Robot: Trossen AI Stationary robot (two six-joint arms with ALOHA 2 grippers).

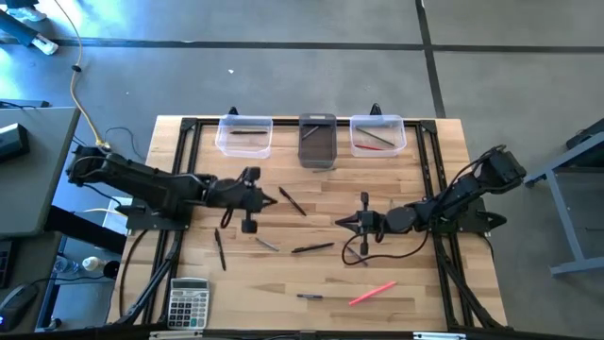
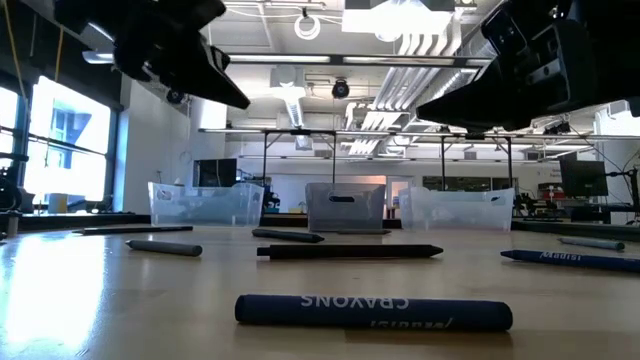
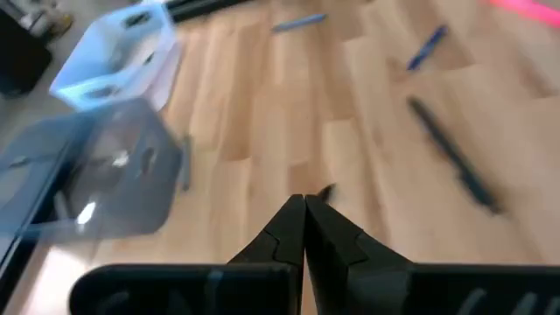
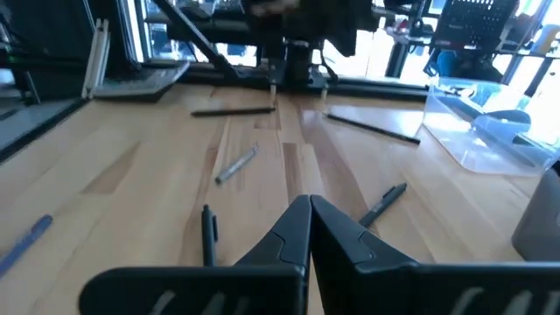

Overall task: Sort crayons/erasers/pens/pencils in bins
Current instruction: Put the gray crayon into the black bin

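Three bins stand in a row at the table's far edge: a clear bin (image 1: pixel 244 135), a dark smoky bin (image 1: pixel 317 142) and a second clear bin (image 1: pixel 377 134), each with sticks inside. Loose sticks lie flat on the wood: a dark pen (image 1: pixel 292 201), a grey one (image 1: pixel 267 244), a black one (image 1: pixel 312 248), a dark one (image 1: pixel 220 250), a pink one (image 1: pixel 372 294) and a blue crayon (image 2: pixel 372 312). My left gripper (image 1: pixel 272 200) hovers shut and empty beside the dark pen. My right gripper (image 1: pixel 338 223) is also shut and empty, right of the black stick.
A grey calculator (image 1: pixel 188 302) lies at the near left corner. Black frame rails (image 1: pixel 189 142) run along the table's left and right sides. Open wood lies in front of the bins.
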